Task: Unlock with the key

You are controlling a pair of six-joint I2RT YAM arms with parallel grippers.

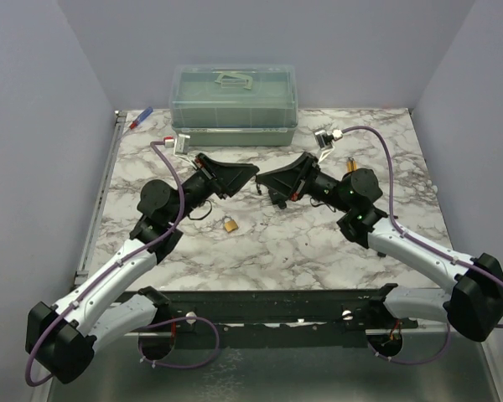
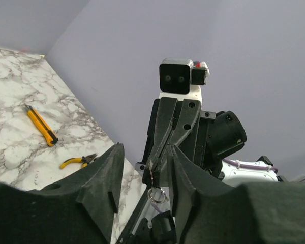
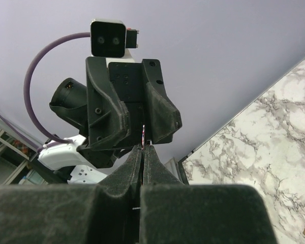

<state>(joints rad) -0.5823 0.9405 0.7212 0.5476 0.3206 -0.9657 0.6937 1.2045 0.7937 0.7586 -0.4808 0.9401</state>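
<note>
The two grippers meet tip to tip above the middle of the table. My right gripper [image 1: 264, 179] [image 3: 143, 147] is shut on the key [image 3: 143, 133], whose thin edge sticks out past its tips. In the left wrist view the key [image 2: 151, 173] shows pinched in the right fingers, with a small metal ring [image 2: 157, 194] hanging from it. My left gripper [image 1: 250, 172] [image 2: 146, 148] is open, its fingers standing apart on either side of the right gripper's tips and the key. A small brass padlock [image 1: 230, 224] lies on the marble table [image 1: 260, 251] below, in front of the left arm.
A green translucent lidded box [image 1: 235, 100] stands at the back centre. A red and blue marker [image 1: 141, 118] lies at the back left corner. A yellow utility knife [image 2: 40, 125] and yellow-handled pliers [image 2: 77, 161] lie on the right part of the table. Something dark [image 1: 278, 199] sits under the right gripper.
</note>
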